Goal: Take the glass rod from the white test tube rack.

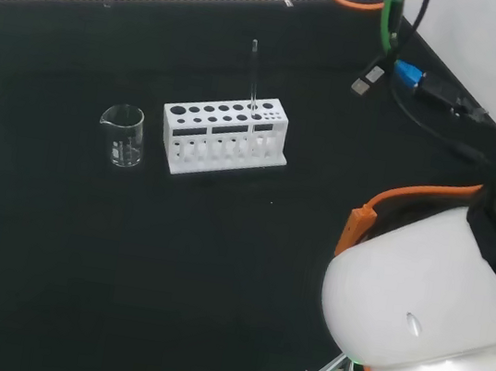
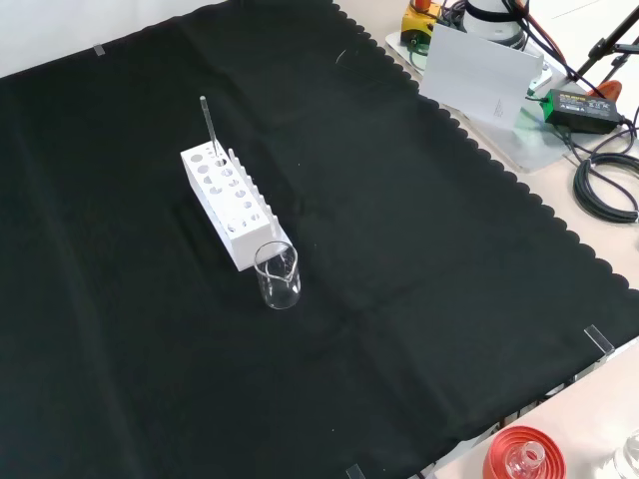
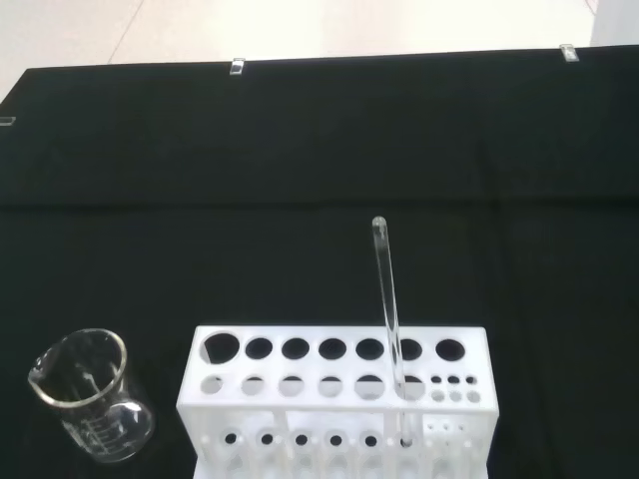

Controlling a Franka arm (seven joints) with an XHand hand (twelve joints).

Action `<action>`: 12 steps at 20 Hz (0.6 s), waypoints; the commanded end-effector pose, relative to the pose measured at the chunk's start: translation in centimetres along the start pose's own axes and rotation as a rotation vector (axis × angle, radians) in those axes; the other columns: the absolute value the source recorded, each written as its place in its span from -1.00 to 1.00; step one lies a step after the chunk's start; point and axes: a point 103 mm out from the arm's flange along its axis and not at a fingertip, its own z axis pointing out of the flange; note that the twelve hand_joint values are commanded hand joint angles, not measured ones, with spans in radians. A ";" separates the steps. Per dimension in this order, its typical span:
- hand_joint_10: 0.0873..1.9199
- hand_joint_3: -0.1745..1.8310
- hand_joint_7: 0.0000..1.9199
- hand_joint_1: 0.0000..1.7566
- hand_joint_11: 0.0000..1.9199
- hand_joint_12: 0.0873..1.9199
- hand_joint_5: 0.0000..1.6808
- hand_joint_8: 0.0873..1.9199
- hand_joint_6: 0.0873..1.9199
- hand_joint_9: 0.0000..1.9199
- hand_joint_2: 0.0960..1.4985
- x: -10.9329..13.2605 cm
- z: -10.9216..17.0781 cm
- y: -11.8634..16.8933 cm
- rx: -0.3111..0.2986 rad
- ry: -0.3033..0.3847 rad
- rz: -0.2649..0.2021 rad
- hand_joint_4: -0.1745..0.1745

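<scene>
The glass rod (image 1: 254,79) stands upright in the white test tube rack (image 1: 223,135); the fingers' state cannot be told.

Standing on the black cloth (image 1: 53,240): one white test tube rack (image 1: 224,135), one glass rod (image 1: 254,76) rising from a hole near the rack's right end in the head view, and one clear beaker (image 1: 123,135) just left of the rack there. Sitting off the cloth at the near edge in the front view: one red ribbed ring (image 2: 523,454).
</scene>
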 end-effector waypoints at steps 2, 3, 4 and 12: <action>-0.10 -0.45 -0.60 -0.35 -0.46 0.41 -0.53 -0.12 -0.95 -0.40 0.08 0.3 0.9 2.9 0.005 0.005 -0.027 -0.41; -0.10 -0.45 -0.60 -0.34 -0.45 0.41 -0.52 -0.12 -0.94 -0.40 0.08 0.3 1.1 3.2 0.009 0.003 -0.029 -0.41; -0.11 -0.45 -0.59 -0.34 -0.45 0.41 -0.52 -0.12 -0.91 -0.39 0.08 0.3 1.3 3.6 0.014 0.002 -0.031 -0.41; -0.11 -0.45 -0.57 -0.27 -0.44 0.41 -0.66 -0.12 -0.56 -0.37 0.06 0.3 3.4 6.0 0.065 -0.016 -0.050 -0.42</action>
